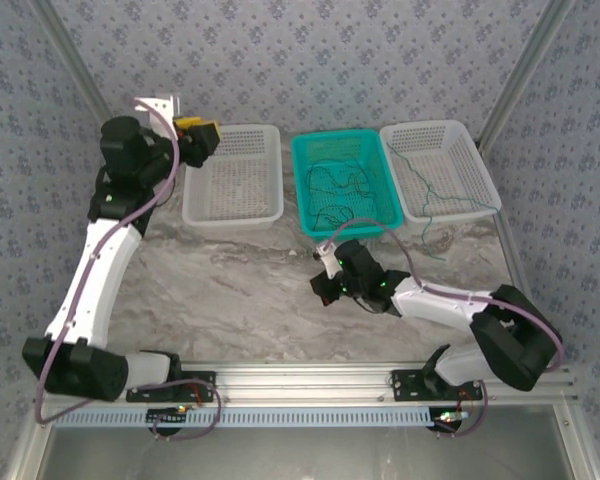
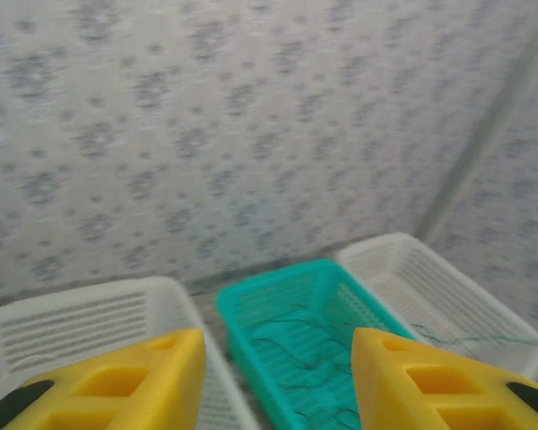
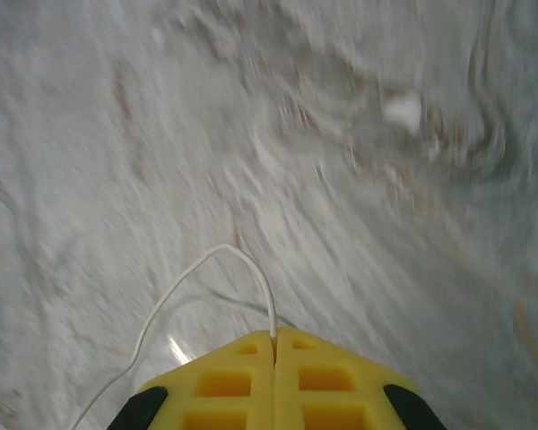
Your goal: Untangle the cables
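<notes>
Now | cables (image 1: pixel 335 187): thin green tangle | right jaws clamp white wire (image 3: pixel 224 248) | left jaws apart

White-shelled arm links (image 1: pixel 98 268) between black joint housings (image 1: pixel 130 150); purple-grey hoses (image 1: pixel 375 224) trailing alongside; blocky yellow plastic claw fingers (image 2: pixel 108 385) with black patches; seemingly small green lights (image 1: pixel 358 286) near the right wrist.

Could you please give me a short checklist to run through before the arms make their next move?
1. Right gripper shut on white cable: ok.
2. Left gripper open and holding nothing: ok.
3. White cable free of the tangle in the teal basket: cannot tell.
4. Green cable wholly inside right basket: not ok, it trails over the rim onto the table.
</notes>
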`<act>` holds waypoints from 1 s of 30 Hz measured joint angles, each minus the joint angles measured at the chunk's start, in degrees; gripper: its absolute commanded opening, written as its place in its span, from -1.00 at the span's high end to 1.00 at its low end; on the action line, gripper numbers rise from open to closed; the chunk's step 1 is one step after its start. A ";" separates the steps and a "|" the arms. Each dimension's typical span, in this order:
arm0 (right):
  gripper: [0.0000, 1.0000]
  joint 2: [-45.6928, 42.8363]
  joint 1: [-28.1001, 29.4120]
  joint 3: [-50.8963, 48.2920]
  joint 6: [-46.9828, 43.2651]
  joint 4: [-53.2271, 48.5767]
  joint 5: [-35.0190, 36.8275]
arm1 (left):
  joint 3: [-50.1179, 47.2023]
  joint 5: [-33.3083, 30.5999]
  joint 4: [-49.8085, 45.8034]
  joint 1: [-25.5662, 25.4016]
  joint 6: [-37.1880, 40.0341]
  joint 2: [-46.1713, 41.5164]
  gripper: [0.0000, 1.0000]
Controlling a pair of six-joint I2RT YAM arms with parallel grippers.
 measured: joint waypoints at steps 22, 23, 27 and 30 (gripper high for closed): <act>1.00 -4.44 -1.42 16.59 -4.57 3.89 -1.01 | -21.46 14.12 5.03 -15.65 -0.90 -3.10 -0.03; 1.00 -4.02 -1.44 17.11 -4.61 4.50 -1.01 | -22.01 14.38 6.03 -15.65 -1.90 -2.78 -0.03; 1.00 -2.14 -1.79 19.37 -5.01 6.47 -0.79 | -24.00 15.80 10.95 -15.54 -6.38 -1.40 -0.01; 1.00 -1.14 -2.10 20.57 -5.46 6.78 -0.11 | -24.30 16.09 13.09 -15.50 -7.87 -1.03 0.34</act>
